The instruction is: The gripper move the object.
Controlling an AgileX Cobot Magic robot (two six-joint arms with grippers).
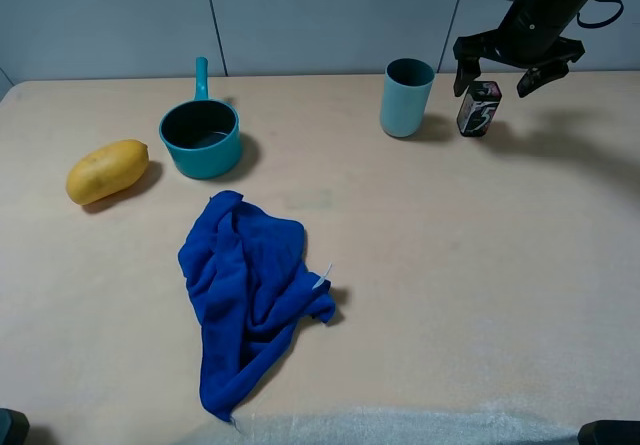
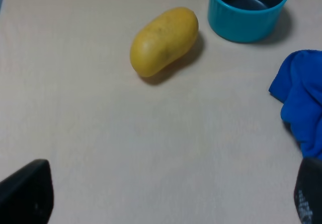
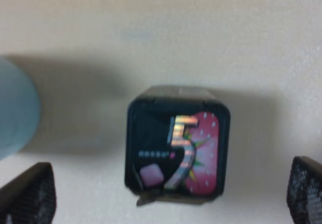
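The small black box with pink, green and white label marks stands upright on the table at the back right, just right of the teal cup. My right gripper hangs just above it, open, one finger on each side of the box and apart from it. In the right wrist view the box lies between the two dark fingertips, untouched. My left gripper is open and empty over bare table; only its fingertips show.
A teal saucepan stands at the back left, with a yellow mango to its left. A crumpled blue cloth lies in the middle front. A wall runs behind the table's far edge.
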